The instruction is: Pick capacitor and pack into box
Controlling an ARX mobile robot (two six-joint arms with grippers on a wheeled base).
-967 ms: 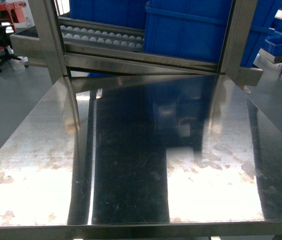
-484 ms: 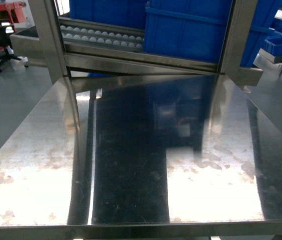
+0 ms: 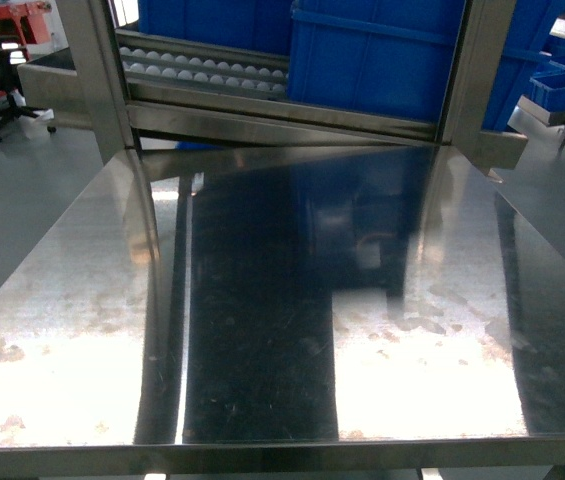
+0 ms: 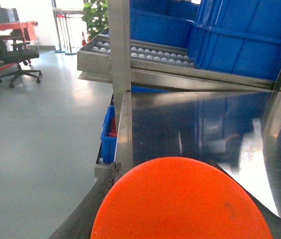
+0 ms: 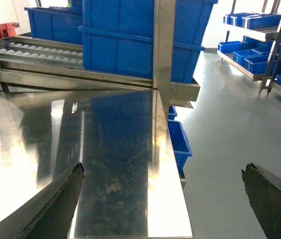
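left claw: an orange disc blocks its view, so i cannot tell its state. the steel surface shows no capacitor or box. right claw spread wide, holding nothing; neither arm is evidently nearer.

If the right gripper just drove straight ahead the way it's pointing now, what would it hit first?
Judging from the right wrist view, the right gripper, jaws wide apart, points along the right edge of the steel table toward the upright steel post, with a blue bin behind it. The post looks first, though depth is unclear.
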